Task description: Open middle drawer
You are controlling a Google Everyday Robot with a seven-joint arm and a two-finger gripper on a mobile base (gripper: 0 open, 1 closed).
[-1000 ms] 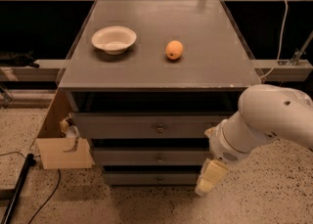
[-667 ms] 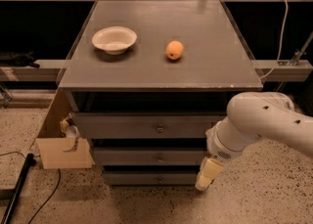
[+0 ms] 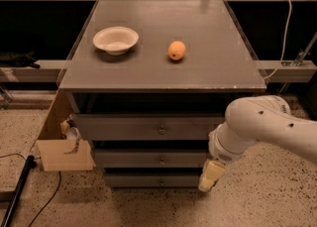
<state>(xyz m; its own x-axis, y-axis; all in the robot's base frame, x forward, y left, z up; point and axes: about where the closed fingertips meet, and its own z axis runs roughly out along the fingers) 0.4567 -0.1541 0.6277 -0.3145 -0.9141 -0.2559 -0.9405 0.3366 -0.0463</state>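
**Fingers (image 3: pixel 208 176) low and right of the middle drawer's knob**

Fingers hang as a cream wedge pointing down, right of centre in the lower part of the frame, in front of the right ends of the two lower drawer fronts. Whether they are spread or pressed together cannot be told from this angle. They hold nothing. Above them the white arm (image 3: pixel 265 122) sweeps in from the right edge.

To their left is the middle drawer (image 3: pixel 129 158), the second of three dark grey fronts, and it looks fully shut. Its small round knob (image 3: pixel 162 161) sits at the centre of the front, apart from the fingers and a little higher. The top drawer (image 3: pixel 124 128) is above it and the lowest drawer (image 3: pixel 141 180) is below, each with its own knob in the same vertical line.

To do this step well, the fingers probably need to rise slightly, travel left and turn to face the front, so they close around the middle knob and not a neighbour's. The pull should then run straight out, square to the front, to keep the drawer from binding.

On the tabletop (image 3: pixel 213 67) a white bowl (image 3: pixel 116 40) and an orange fruit (image 3: pixel 177 50) sit well clear of the work.
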